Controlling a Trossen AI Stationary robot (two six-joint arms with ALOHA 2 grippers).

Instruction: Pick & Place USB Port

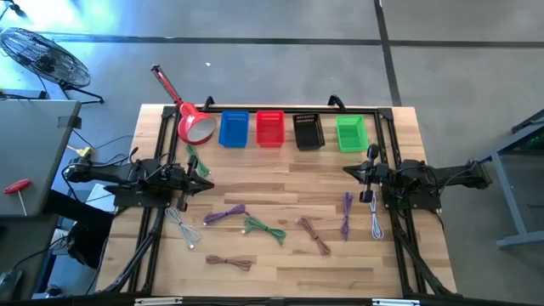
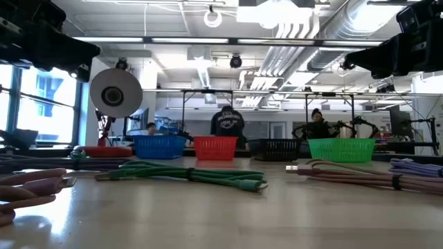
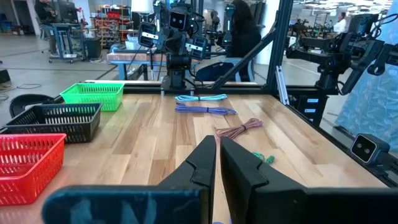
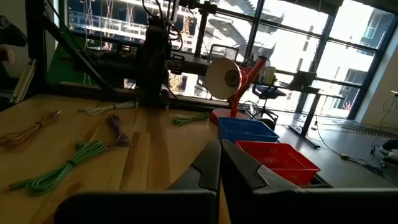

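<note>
- High view shows two pincers: the left pincer over the left side of the worktop, the right pincer over the right side, each pointing toward the middle.
- Both wrist views show the fingers pressed together with only a thin slit between them and nothing pinched.
- Eight bundled USB cables lie loose on the worktop:
- two green, the green cable by the left pincer and the green cable at centre;
- two purple, the purple cable left of centre and the purple cable near the right arm;
- two brown, the brown cable at centre and the brown cable at the near edge;
- two white, the white cable on the left and the white cable on the right.
- Four baskets stand in a row along the far edge: blue basket, red basket, black basket, green basket.
- One red lamp stands left of the blue basket.
</note>
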